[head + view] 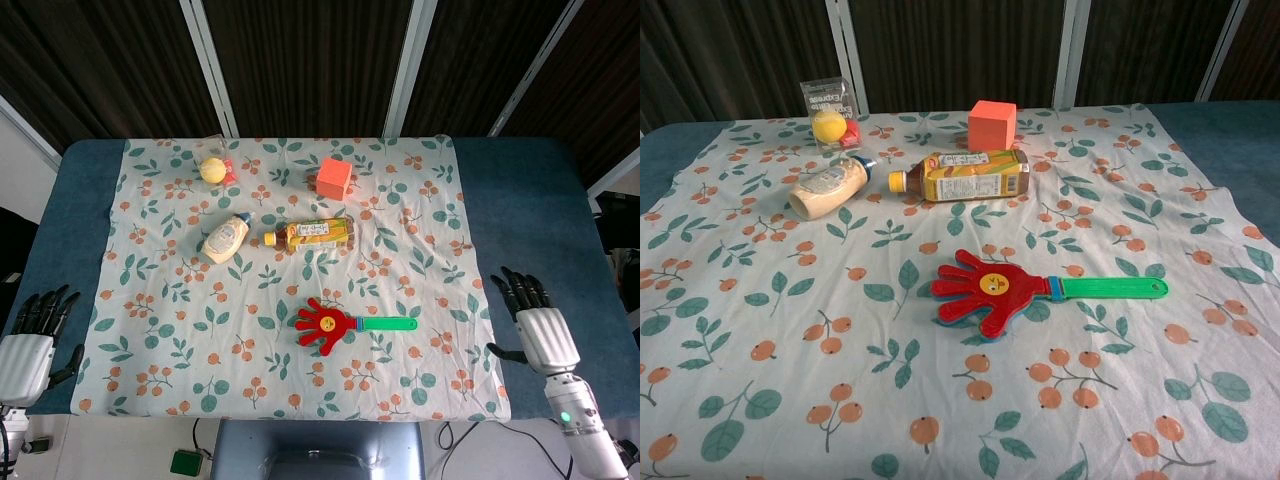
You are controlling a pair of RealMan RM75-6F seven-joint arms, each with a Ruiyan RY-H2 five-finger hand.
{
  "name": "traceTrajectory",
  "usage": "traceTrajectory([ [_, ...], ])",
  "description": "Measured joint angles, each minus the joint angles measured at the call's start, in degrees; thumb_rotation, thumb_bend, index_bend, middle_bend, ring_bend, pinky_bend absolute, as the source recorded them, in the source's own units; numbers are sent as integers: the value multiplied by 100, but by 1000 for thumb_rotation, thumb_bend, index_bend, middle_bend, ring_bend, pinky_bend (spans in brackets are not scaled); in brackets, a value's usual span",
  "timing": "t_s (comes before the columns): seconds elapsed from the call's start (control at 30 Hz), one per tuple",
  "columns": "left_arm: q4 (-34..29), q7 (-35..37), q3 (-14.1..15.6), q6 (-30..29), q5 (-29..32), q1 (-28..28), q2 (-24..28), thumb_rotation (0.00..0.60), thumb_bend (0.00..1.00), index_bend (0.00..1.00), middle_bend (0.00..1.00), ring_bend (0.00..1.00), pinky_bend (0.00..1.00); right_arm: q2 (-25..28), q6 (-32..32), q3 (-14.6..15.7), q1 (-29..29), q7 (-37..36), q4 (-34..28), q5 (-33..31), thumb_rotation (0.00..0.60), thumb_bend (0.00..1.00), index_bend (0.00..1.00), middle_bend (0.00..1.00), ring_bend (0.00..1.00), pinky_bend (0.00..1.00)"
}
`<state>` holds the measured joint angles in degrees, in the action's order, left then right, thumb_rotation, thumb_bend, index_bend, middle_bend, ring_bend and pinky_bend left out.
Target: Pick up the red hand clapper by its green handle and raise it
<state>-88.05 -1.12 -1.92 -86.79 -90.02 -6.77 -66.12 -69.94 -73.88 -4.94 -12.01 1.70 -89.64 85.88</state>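
Observation:
The red hand clapper (327,326) lies flat on the floral cloth near the table's front, its green handle (391,323) pointing right. In the chest view the clapper (985,290) and its handle (1112,289) lie just right of centre. My right hand (535,325) hovers at the cloth's right edge, to the right of the handle and apart from it, fingers spread and empty. At the front left corner my left hand (30,345) is also empty, with its fingers apart. Neither hand shows in the chest view.
Behind the clapper lie a yellow tea bottle (310,234) and a cream squeeze bottle (225,238). Further back stand an orange cube (334,177) and a clear box with a yellow ball (213,168). The floral cloth (180,330) covers most of the blue table (530,200).

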Motion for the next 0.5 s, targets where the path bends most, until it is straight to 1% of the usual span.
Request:
traceTrajectory([
  [0.13,25,133,41,-7,-88,-6,23,600,406,0,0,0,57,-283,903,-166,-598,-91,-13,-259,600,180,340,0,0,0],
  [0.2,38,240,62,20,-108,-17,55,600,402,0,0,0,57,-487,1193,-219,-861,18,-10,-368,600,193,395,0,0,0],
  [0.37,89,435,75,21,-126,-25,113,600,403,0,0,0,57,-1111,1502,-303,-1238,739,50,-671,600,232,483,0,0,0],
  [0.5,110,577,96,42,-143,-34,155,600,400,0,0,0,60,-1617,1668,-330,-1482,1281,209,-946,600,250,501,0,0,0],
])
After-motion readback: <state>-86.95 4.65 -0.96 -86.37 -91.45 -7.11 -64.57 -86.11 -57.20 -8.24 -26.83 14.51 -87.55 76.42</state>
